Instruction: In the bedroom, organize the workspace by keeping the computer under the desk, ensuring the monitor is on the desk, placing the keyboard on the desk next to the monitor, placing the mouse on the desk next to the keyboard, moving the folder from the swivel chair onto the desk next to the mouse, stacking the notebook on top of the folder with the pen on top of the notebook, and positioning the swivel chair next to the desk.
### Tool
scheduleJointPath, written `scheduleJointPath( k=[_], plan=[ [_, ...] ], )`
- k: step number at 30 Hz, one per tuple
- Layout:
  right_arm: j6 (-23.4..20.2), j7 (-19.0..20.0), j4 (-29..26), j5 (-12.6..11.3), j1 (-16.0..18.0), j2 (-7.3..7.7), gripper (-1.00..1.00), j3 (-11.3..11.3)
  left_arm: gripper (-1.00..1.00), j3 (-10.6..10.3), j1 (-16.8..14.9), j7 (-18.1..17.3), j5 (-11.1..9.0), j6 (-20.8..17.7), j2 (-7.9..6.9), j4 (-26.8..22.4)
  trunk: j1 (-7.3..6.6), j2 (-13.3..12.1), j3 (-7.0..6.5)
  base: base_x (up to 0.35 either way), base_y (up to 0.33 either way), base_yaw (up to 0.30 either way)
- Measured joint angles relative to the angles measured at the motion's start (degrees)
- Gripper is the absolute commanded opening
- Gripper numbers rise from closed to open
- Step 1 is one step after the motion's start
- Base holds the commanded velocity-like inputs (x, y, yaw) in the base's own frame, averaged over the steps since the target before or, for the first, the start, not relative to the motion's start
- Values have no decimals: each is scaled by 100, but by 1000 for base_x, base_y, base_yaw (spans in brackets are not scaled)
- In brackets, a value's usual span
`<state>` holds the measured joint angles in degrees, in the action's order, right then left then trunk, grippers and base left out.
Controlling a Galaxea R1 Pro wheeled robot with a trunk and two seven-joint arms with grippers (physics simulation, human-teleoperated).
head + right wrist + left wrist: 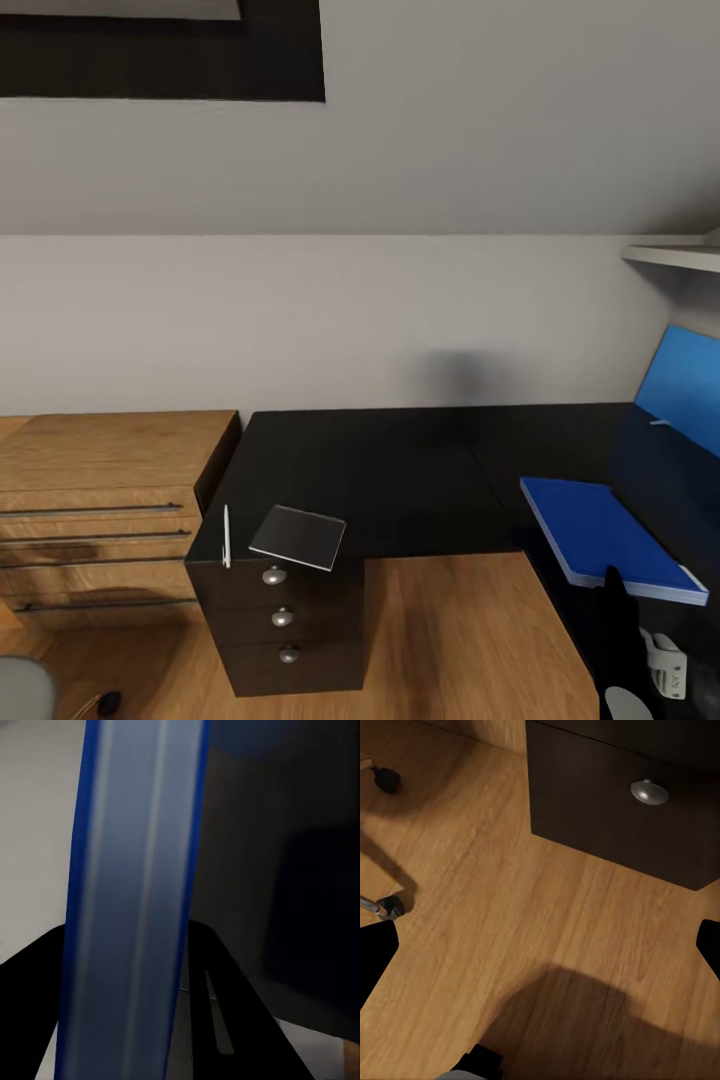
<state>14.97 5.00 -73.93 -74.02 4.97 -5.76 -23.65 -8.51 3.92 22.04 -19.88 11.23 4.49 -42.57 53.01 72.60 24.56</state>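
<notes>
The blue folder (610, 540) lies flat over the right wing of the black desk (400, 470); I cannot tell whether it rests on the top or hangs just above it. My right gripper (615, 592) is at its near edge. In the right wrist view the folder (131, 907) runs edge-on between the black fingers (225, 975), which are shut on it. The dark notebook (297, 536) and the white pen (227, 535) lie side by side on the desk's left end, above the drawers. My left gripper (540, 952) hangs open over the floor beside the drawer unit (607, 802).
A light-wood cabinet (100, 500) stands against the desk's left end. The monitor's blue screen rises at the far right under a white shelf (670, 255). The swivel chair's grey seat (20, 685) and a castor (390, 906) sit low beside my left arm.
</notes>
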Motion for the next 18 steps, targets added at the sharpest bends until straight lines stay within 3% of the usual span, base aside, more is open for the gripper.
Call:
scheduleJointPath(
  k=[10,18],
  plan=[
    [-3,7,0,0,0,0,-100,14,100,0,3,0,0,0,-2,0,220,401,180,0,0,0],
    [-8,2,0,1,0,0,-100,9,100,5,1,0,0,-8,-5,3,220,403,180,0,0,0]
  ],
)
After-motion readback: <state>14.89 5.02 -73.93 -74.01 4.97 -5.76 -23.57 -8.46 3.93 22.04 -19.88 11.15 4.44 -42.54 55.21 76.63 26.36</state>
